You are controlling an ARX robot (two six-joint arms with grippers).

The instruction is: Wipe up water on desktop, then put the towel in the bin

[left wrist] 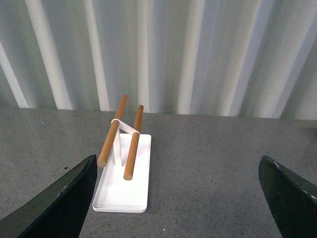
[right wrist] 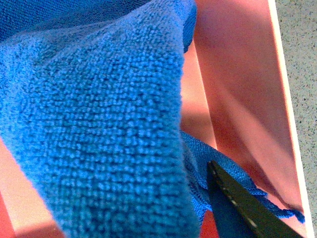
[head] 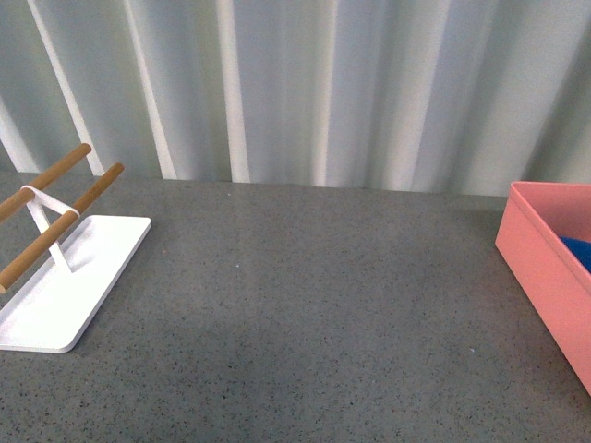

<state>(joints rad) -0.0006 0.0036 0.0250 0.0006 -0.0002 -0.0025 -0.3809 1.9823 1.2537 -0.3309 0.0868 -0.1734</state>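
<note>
Hanging bright blue microfibre towel [right wrist: 99, 124] inside salmon-pink rectangular bin [right wrist: 237, 99], at 3 o'clock on speckled dark grey desktop [head: 305, 305], ready for release. Right gripper [right wrist: 237, 208] grip state: towel still in the jaws, how far open or closed they are impossible to tell. Holding left gripper [left wrist: 178, 198] wide open, carrying nothing, facing white tray with wooden rods [left wrist: 124, 188].

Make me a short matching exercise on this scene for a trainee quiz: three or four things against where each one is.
Things:
1. towel
2. bin
3. white tray
4. wooden rods

Places:
A. at the desktop's left side in the front view
B. inside the bin
C. at the desktop's right edge in the front view
D. raised above the white tray

Pairs: 1-B, 2-C, 3-A, 4-D
</note>
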